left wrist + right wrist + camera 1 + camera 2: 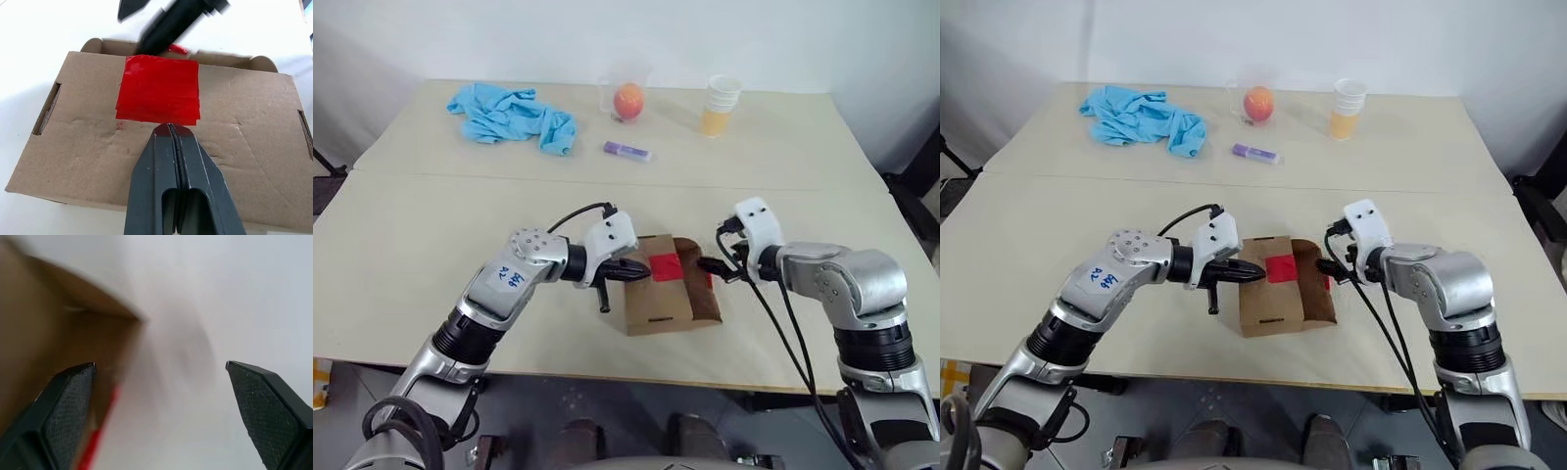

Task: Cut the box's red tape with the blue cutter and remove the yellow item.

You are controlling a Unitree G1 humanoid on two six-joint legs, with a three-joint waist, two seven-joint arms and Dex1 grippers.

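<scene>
A pale table carries the box near its front edge, between the two arms. The left gripper, fingers pressed together and holding nothing, rests its tips at the edge of the red tape on the box's top face. The right gripper stands wide open at the box's right side. Far back lie a blue cloth, an orange ball, a paper cup and a purple tube.

bare table around box, grippers flanking both sides

The box lies between left gripper and right gripper.
</scene>
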